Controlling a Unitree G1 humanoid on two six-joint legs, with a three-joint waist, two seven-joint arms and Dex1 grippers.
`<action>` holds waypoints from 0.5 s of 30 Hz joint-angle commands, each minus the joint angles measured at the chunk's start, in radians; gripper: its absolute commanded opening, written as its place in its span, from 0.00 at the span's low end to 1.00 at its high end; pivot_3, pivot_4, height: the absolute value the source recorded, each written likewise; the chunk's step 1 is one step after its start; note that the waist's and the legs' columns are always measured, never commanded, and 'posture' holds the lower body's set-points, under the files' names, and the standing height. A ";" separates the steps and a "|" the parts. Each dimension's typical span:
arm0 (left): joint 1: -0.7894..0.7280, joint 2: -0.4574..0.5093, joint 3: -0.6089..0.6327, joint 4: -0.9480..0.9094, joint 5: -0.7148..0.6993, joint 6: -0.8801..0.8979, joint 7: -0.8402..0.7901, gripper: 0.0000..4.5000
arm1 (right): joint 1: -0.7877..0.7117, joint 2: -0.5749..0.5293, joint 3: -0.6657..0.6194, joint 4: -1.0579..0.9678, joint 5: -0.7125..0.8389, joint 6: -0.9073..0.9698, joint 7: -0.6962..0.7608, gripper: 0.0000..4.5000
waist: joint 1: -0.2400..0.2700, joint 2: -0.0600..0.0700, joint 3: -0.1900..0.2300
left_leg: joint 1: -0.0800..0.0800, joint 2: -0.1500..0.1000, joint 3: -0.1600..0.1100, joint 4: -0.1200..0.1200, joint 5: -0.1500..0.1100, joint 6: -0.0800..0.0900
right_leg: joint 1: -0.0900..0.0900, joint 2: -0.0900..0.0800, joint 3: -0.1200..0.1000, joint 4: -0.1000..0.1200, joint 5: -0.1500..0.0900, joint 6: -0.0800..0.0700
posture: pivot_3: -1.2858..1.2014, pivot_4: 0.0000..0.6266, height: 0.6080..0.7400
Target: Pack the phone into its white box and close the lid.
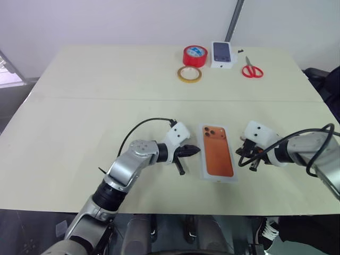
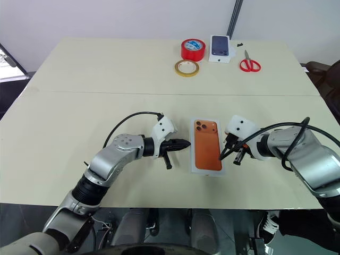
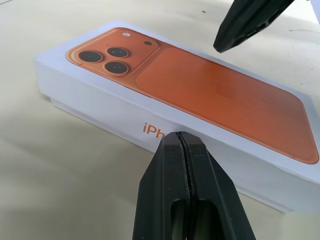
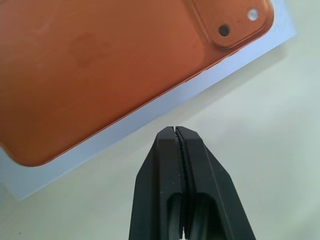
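Observation:
The white box [image 3: 61,104] lies on the table between my two grippers, and only a thin strip of it shows under the lid [image 1: 218,154]. The lid sits on it, and its top bears an orange picture of a phone with three lenses. The phone itself is hidden. My left gripper [image 1: 196,150] is shut and empty, its tip pointing at the lid's left long side, just short of it. On the other side my right gripper [image 2: 225,154] is shut and empty too, angled down over the table close to the lid's right edge.
At the far side of the table [image 1: 79,117] stand a red tape roll [image 1: 195,55], a flat yellow tape ring [image 1: 189,74], a small white box with a dark phone picture [image 1: 222,54] and red scissors [image 1: 252,70]. A seam crosses the table's middle.

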 commanded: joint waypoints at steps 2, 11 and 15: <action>0.002 0.015 0.034 -0.037 -0.024 -0.011 0.001 0.00 | 0.018 -0.027 -0.094 -0.046 0.022 -0.054 0.037 0.01 | 0.000 0.000 0.000 | 0.000 0.000 0.000 0.000 0.000 0.000 | 0.000 0.000 0.000 0.000 0.000 0.000 | 0.52 0.24 0.97; -0.078 -0.028 0.077 -0.006 -0.060 -0.007 0.025 0.00 | 0.173 -0.021 -0.193 -0.130 0.098 -0.132 0.132 0.01 | 0.005 0.000 0.000 | 0.000 0.000 0.000 0.000 0.000 0.000 | 0.001 0.000 0.000 0.000 0.000 0.001 | 0.52 0.24 0.97; -0.125 -0.048 0.007 0.080 -0.002 -0.035 0.024 0.00 | 0.223 0.008 -0.167 -0.159 0.099 -0.102 0.089 0.01 | 0.010 0.000 0.000 | 0.000 -0.001 -0.001 0.001 0.000 0.000 | 0.002 0.000 0.000 0.000 0.000 0.001 | 0.52 0.24 0.97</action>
